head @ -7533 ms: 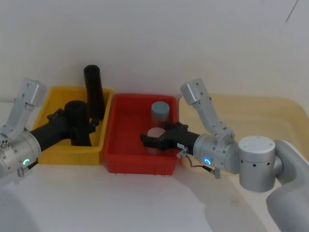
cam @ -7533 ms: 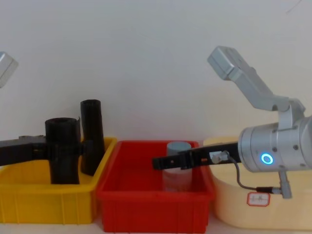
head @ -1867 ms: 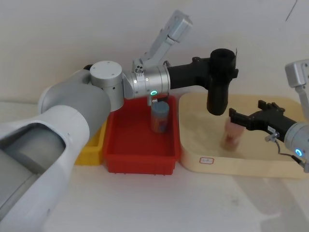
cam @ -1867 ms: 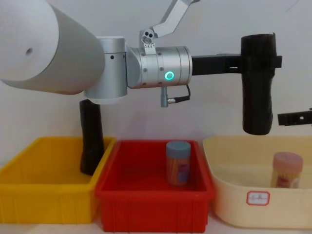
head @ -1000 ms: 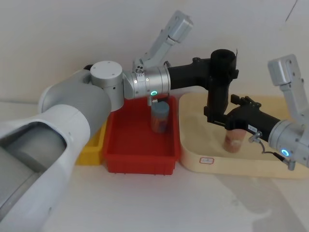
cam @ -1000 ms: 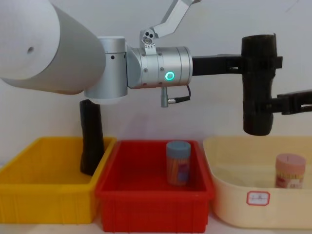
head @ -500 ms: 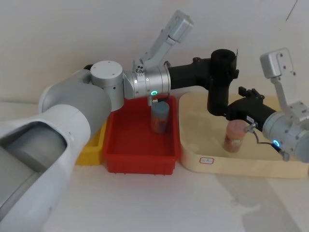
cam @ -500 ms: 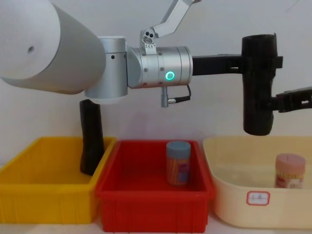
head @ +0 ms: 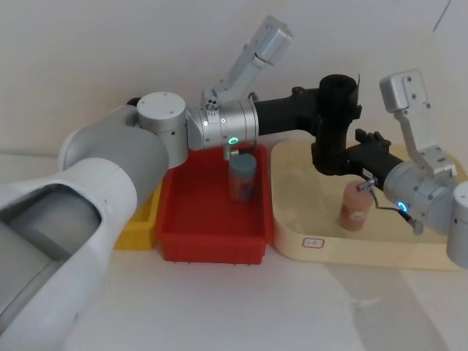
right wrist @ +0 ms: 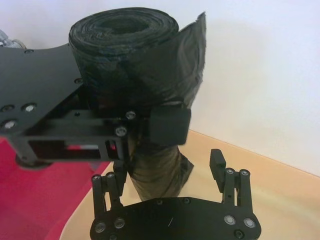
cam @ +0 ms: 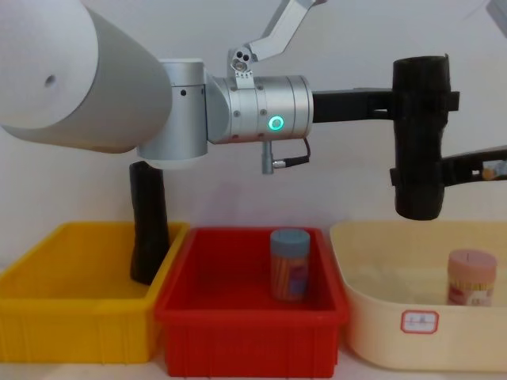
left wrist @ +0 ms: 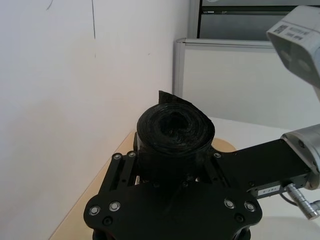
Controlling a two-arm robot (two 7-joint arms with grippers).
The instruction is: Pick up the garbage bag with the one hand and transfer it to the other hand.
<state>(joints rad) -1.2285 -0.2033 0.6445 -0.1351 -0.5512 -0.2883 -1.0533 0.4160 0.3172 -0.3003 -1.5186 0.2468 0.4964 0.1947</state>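
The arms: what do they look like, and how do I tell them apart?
Both are silver-grey tubes with round joints. The left arm has a green glowing ring at its wrist; the right arm has a blue ring and a thin grey cable. The left end effector and right end effector are flat, black, two-fingered.

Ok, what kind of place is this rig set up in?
Probably a lab or test bench, not a home: a plain white wall, three plastic bins in a row, yellow, red and cream, the last with a label, and grey office cabinets in the left wrist view.
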